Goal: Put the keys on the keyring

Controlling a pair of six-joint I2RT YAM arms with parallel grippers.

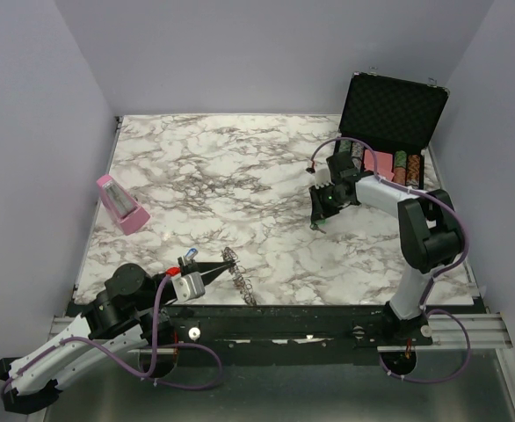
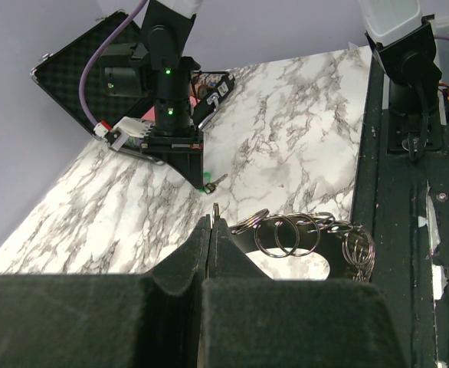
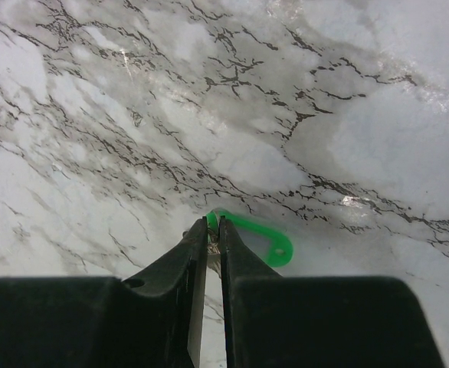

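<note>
Marbled tabletop (image 1: 240,167), both claws pinched tight.
Beyond its tips, the right gripper (image 3: 213,227) nips a green key (image 3: 255,234); the left gripper (image 2: 211,222) grips the keyring (image 2: 286,234), trailing rightward.

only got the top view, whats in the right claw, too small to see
Observer: The right wrist view shows the right claw pinched on a green-headed key.
Operator: left claw open or shut
Observer: Shut. In the left wrist view the left claw has its fingers together, tips beside one end of the keyring. I cannot tell whether it pinches a ring.
Operator: is that ring one loop
Observer: No, up close it is several linked split rings lying in a row.
</note>
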